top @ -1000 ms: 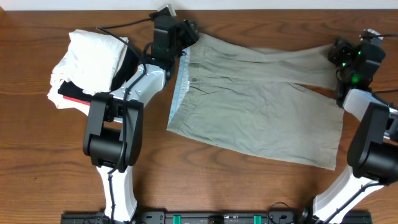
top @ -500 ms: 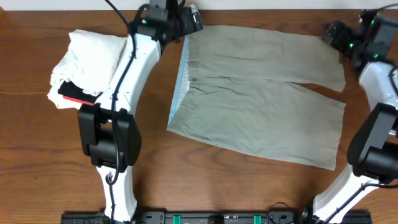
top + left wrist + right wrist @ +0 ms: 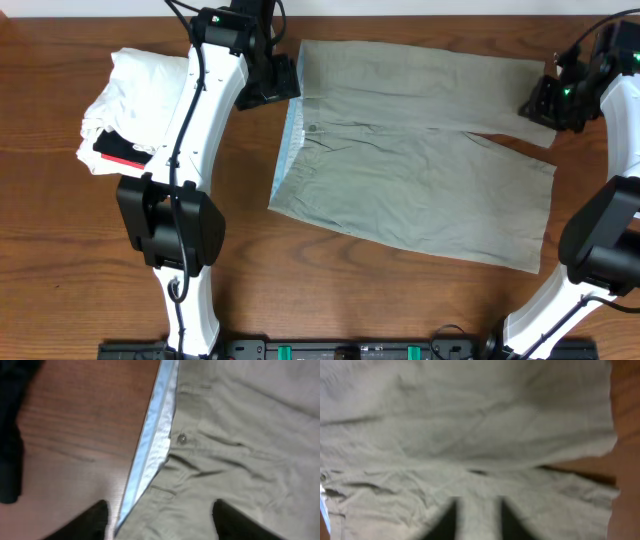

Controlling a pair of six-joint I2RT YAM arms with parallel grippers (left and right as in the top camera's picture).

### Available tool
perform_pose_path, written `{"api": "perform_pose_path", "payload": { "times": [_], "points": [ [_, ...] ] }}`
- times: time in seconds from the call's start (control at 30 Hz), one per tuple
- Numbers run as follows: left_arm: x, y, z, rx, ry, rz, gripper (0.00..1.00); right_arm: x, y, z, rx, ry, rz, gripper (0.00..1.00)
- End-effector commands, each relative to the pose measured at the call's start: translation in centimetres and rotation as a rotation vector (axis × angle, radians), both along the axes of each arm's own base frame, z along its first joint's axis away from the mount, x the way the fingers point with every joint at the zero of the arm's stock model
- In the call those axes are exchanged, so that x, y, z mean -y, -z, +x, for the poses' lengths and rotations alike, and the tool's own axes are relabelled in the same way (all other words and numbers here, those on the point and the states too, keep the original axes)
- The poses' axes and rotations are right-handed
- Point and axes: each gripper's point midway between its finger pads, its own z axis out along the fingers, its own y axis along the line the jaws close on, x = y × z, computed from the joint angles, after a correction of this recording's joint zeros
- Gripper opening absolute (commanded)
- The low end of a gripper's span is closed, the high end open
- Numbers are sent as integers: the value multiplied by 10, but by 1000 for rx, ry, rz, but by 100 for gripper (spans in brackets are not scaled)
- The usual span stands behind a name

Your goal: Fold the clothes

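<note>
The clothes [image 3: 420, 170] are one khaki pair of shorts lying flat on the wooden table, with the waistband at the left and the legs pointing right. A light blue inner waistband [image 3: 150, 455] shows along the left edge. My left gripper [image 3: 275, 80] hovers at the waistband's top corner. In the left wrist view this gripper [image 3: 160, 505] is open, straddling the waistband edge of the clothes [image 3: 235, 445] and holding nothing. My right gripper [image 3: 545, 100] is over the upper leg's hem. The right wrist view shows the right gripper [image 3: 477, 500] with a narrow gap between its fingers above the clothes [image 3: 470, 425].
A pile of white garments [image 3: 140, 100] lies at the far left, with a black garment with a red stripe [image 3: 125, 155] tucked under it. The table's far edge runs just beyond the shorts. Bare wood [image 3: 380, 300] lies in front of them.
The upper leg, earlier bunched toward the right gripper, now lies spread flat. Both grippers have let go. The left one drew back beside the waistband and the right one's fingers narrowed.
</note>
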Motion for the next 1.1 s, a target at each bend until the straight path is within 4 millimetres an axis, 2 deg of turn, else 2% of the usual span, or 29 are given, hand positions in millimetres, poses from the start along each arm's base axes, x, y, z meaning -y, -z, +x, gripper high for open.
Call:
{"api": "perform_pose_path", "payload": {
  "times": [0.0, 0.07, 0.13, 0.23, 0.33, 0.5, 0.57, 0.7, 0.87, 1.07],
  "points": [
    [-11, 12, -12, -52, 23, 57, 59, 0, 7, -15, -58, -16, -3, 1],
    [-18, 20, -19, -85, 21, 93, 59, 0, 9, -24, -98, -13, -10, 4],
    [-15, 27, -16, -73, 53, 93, 60, 1, 11, -31, -130, -11, -18, 8],
    [-1, 37, 0, 7, 174, 64, 61, 4, 17, -39, -164, -8, -36, 13],
    [14, 48, 12, 74, 255, 24, 66, 8, 26, -47, -201, -2, -65, 17],
    [33, 62, 24, 145, 310, -65, 71, 50, 37, -70, -308, 135, -225, 26],
    [34, 65, 28, 167, 310, -68, 72, 58, 40, -75, -317, 163, -221, 29],
    [36, 75, 30, 175, 311, -72, 73, 71, 51, -85, -330, 211, -203, 29],
    [37, 99, 31, 161, 314, -78, 73, 82, 74, -95, -332, 250, -194, 29],
    [37, 125, 29, 112, 313, -74, 73, 83, 107, -108, -337, 267, -190, 30]
  ]
}}
